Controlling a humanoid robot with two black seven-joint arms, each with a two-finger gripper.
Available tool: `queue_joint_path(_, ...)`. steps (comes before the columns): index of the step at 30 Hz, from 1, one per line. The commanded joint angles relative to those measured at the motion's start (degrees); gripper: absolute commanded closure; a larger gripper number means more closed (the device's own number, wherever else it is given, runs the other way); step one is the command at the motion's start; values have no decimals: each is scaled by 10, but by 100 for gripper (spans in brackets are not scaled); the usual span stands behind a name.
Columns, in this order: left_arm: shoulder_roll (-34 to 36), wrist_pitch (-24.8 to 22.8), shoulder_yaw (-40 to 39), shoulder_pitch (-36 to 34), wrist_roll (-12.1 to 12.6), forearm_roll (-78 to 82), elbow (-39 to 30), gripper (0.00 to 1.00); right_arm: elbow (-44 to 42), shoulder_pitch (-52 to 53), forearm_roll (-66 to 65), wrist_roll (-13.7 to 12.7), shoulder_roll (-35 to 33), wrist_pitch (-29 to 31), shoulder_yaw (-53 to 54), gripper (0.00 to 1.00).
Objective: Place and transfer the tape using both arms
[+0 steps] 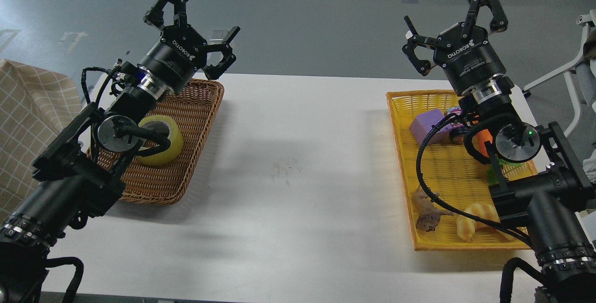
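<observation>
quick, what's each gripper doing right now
Left gripper: open, holding nothing, raised above the wicker basket with the tape.
Right gripper: open, holding nothing, above the yellow basket.

Tape (168,147): translucent yellow. Left basket (195,107): brown wicker weave. Right basket (447,168): bright yellow weave. Inside it: lilac block (426,125), orange piece (484,138), green bit (505,163), golden-tan croissant toy (472,224), brown-grey figurine (426,212). Table (298,163): white. Both arms (70,186) black. Cloth (32,107): beige, white grid.

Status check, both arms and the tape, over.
Left end effector open, raised. Right end effector open, raised. Tape in brown basket, partly behind left arm.
</observation>
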Motion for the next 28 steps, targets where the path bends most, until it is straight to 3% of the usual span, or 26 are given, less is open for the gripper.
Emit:
queue_joint_path(1,-1,0,-7,24,0,-1,-11,2,0,-1,0,0,4,0,-18,0)
queue_joint_path(28,-35,0,-33,27,1,-2,-11,2,-7,0,1,8,4,0,-9,0)
